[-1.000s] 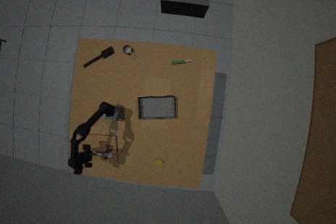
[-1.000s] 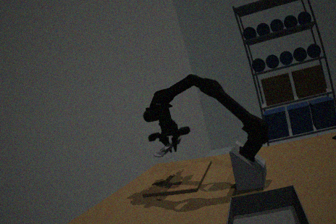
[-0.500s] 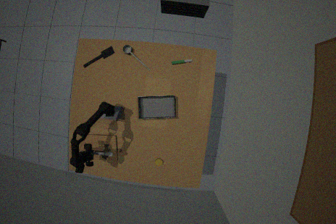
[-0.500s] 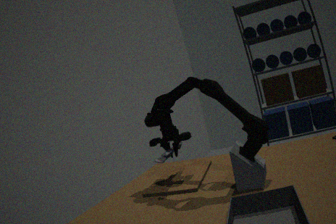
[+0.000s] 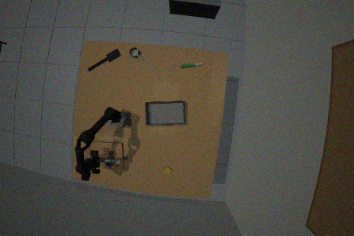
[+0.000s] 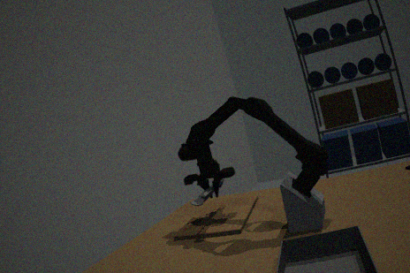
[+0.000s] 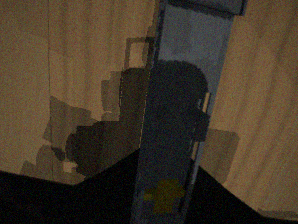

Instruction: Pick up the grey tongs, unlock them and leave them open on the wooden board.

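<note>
My gripper [image 5: 102, 160] [image 6: 210, 190] [image 7: 162, 156] is shut on the grey tongs [image 5: 110, 161] [image 6: 203, 195] [image 7: 192, 40] and holds them in the air over the wooden board [image 5: 123, 150] [image 6: 227, 233]. In the exterior view the tongs slope, their far end low and to the left, clear of the board. In the wrist view they run from top to bottom between the black fingers, with a yellow patch near the bottom. Whether their arms are locked or spread is not clear. The roasting tin [image 5: 165, 113] [image 6: 320, 248] holds nothing.
A black spatula [image 5: 114, 55], a ladle [image 5: 134, 52] and a green and white marker-like item [image 5: 188, 66] lie along the table's back. A yellow round piece [image 5: 168, 170] lies right of the board. The arm's base [image 6: 302, 208] stands between the board and the tin.
</note>
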Robot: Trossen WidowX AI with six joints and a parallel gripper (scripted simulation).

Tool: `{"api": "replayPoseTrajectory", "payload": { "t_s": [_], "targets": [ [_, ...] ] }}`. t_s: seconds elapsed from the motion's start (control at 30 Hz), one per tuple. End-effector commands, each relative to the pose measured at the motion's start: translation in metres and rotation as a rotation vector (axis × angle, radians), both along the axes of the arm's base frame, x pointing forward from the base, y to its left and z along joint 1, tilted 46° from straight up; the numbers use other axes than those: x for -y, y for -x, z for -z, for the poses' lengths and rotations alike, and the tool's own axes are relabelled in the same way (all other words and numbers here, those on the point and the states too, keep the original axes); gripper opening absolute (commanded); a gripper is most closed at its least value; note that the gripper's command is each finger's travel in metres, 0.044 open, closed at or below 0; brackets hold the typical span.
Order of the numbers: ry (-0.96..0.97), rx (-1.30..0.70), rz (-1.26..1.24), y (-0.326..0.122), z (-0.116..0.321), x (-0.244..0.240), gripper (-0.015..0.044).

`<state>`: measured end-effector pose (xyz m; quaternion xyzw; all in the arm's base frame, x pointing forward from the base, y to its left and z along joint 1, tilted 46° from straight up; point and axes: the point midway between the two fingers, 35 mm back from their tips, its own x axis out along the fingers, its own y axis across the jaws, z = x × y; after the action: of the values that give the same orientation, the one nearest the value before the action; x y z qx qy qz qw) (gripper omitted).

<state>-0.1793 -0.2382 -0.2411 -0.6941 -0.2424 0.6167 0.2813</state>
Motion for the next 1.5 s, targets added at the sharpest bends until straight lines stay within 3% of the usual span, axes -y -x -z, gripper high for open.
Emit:
{"api": "replayPoseTrajectory", "payload": {
  "t_s": [0.0, 0.9, 1.47],
  "targets": [
    [0.000, -0.002, -0.006, 0.000, 0.005, -0.005, -0.0150],
    [-0.001, -0.002, -0.006, -0.007, 0.027, -0.032, -0.0150],
    [-0.002, 0.000, 0.000, -0.008, 0.026, -0.031, 0.0296]
  ]
}}
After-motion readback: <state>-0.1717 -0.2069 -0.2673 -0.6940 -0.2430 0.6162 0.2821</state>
